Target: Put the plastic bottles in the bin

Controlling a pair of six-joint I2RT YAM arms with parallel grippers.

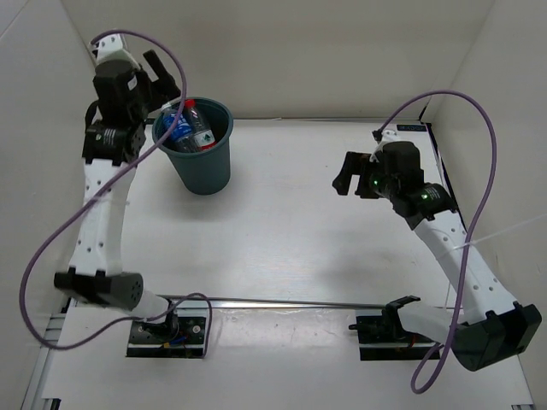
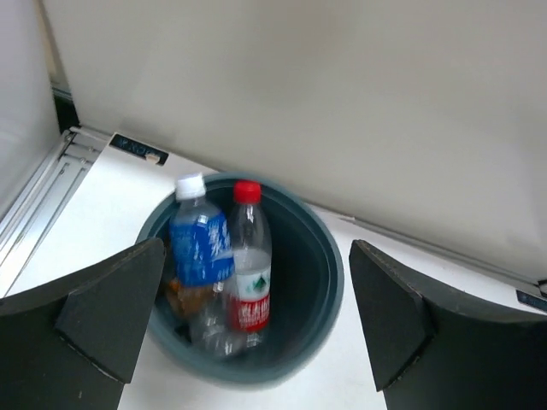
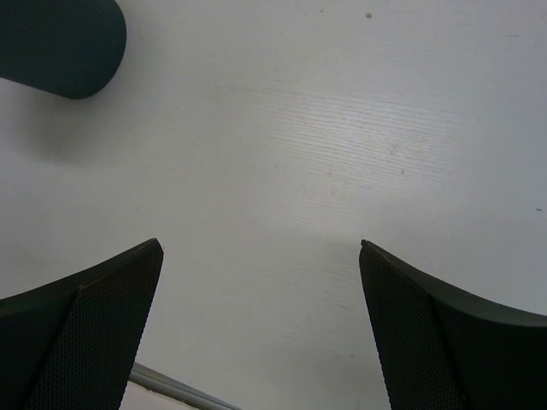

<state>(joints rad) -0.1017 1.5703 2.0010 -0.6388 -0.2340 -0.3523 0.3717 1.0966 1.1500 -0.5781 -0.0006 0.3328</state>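
Observation:
The dark teal bin [image 1: 205, 175] stands at the back left of the table. Inside it lean a blue-labelled bottle [image 1: 178, 128] and a red-labelled bottle with a red cap [image 1: 202, 135]. The left wrist view looks down into the bin [image 2: 329, 282]: the blue-labelled bottle [image 2: 198, 243] and the red-labelled one [image 2: 249, 282] rest on an orange bottle [image 2: 182, 299] and a clear one [image 2: 214, 335]. My left gripper [image 1: 165, 79] [image 2: 256, 246] hangs open just above the bin's left rim, holding nothing. Far to the right, my right gripper [image 1: 342, 173] [image 3: 260, 244] is open over bare table, and the bin [image 3: 60, 38] shows at its view's top left.
White walls close the table in at the back and on both sides [image 1: 342, 51]. A metal rail [image 1: 282, 301] runs along the near edge between the two arm bases. Purple cables [image 1: 34, 256] loop beside each arm.

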